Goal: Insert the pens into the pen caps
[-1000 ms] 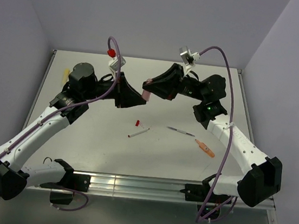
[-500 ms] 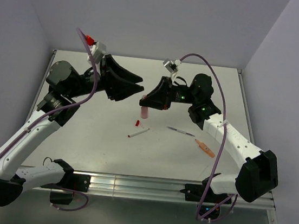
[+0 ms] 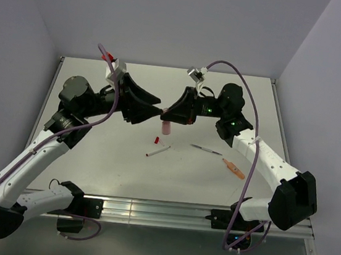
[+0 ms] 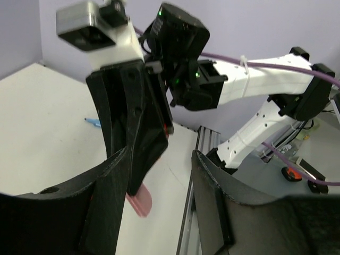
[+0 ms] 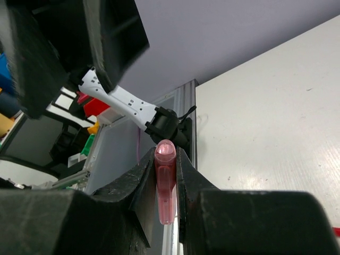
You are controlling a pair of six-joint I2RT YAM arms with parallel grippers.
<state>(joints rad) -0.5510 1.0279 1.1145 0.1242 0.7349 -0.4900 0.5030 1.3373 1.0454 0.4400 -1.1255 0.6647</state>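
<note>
My right gripper (image 3: 166, 118) (image 5: 166, 154) is shut on a pink pen (image 5: 166, 183) (image 3: 166, 127), which hangs above the table's middle. My left gripper (image 3: 156, 109) (image 4: 159, 154) is open, facing the right one, its tips close beside it. In the left wrist view the pink pen's end (image 4: 139, 203) shows in the gap, close to the left finger (image 4: 109, 196). On the table lie a red pen cap (image 3: 156, 140), a thin white pen (image 3: 158, 151), a thin grey pen (image 3: 206, 149) and an orange pen (image 3: 234, 168).
Grey walls close the table (image 3: 92, 155) at the back and both sides. An aluminium rail (image 3: 148, 210) runs along the near edge between the arm bases. Purple cables (image 3: 252, 69) loop above both wrists.
My left gripper opened and rose a little. The right gripper moved down with the pink pen.
</note>
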